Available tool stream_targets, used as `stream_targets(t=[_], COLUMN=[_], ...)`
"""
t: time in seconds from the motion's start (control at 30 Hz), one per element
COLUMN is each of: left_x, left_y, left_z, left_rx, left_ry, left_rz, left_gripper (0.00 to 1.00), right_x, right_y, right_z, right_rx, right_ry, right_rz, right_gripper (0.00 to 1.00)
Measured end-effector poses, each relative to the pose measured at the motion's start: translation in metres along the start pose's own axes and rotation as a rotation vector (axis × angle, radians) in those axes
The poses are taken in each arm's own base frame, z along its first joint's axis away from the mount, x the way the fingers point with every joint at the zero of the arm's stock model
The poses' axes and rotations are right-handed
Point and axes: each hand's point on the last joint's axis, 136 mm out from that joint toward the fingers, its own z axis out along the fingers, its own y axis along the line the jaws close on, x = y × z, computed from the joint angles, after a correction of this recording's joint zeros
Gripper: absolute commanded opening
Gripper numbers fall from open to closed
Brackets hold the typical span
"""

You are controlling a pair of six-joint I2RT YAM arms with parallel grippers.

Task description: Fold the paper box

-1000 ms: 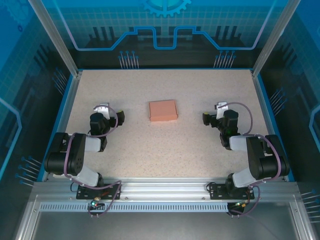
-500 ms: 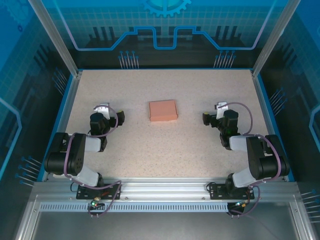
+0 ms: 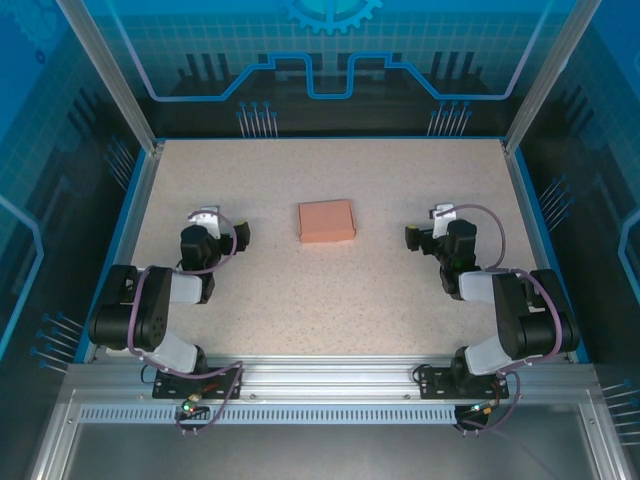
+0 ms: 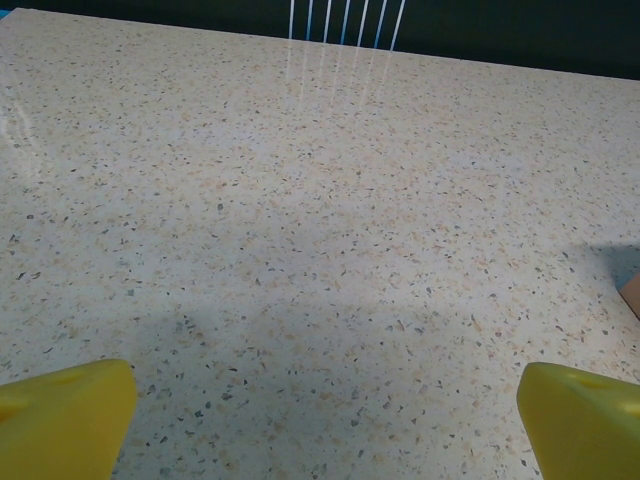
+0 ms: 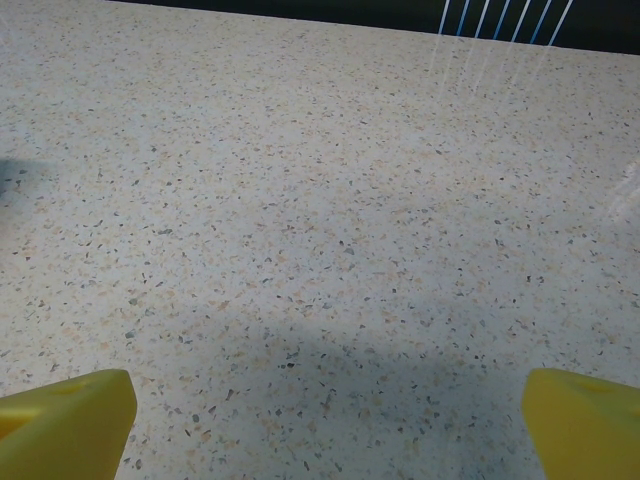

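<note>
Nothing has moved since the earlier frames. Near the front edge, both arms sit folded back on the speckled desk. The left pincer and right pincer rest with fingers wide apart, holding nothing. Slightly farther, midway between them, the paper box lies as a closed flat rectangle. Folding looks finished; any next move means reaching inward.

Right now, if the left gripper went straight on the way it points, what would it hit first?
Probably nothing: ahead of the left gripper lies bare table up to its far edge. The paper box sits off to its right, outside that line.
</note>
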Motion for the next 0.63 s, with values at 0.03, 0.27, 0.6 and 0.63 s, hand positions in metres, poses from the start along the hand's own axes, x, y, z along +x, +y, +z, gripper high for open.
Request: stream_targets(t=[0.03, 0.27, 0.6, 0.63], left_x=[0.0, -0.0003, -0.0003, -0.0003], left_y=[-0.0003, -0.0006, -0.0006, -0.0006], left_z=[0.0, 0.0001, 0.0001, 0.0001], left_rx=[0.001, 0.002, 0.001, 0.001], left_ry=[0.0, -0.001, -0.001, -0.001], left_rz=[0.0, 0.009, 0.019, 0.019], left_gripper=[0.99, 0.99, 0.99, 0.99], right_x=[0.0, 0.0, 0.0, 0.0], right_y=[0.0, 0.0, 0.0, 0.0], right_z=[0.0, 0.0, 0.0, 0.0], right_rx=[0.0, 0.0, 0.0, 0.0], right_ry=[0.0, 0.0, 0.0, 0.0], right_rz=[0.0, 0.0, 0.0, 0.0], right_gripper=[1.0, 1.0, 1.0, 1.0])
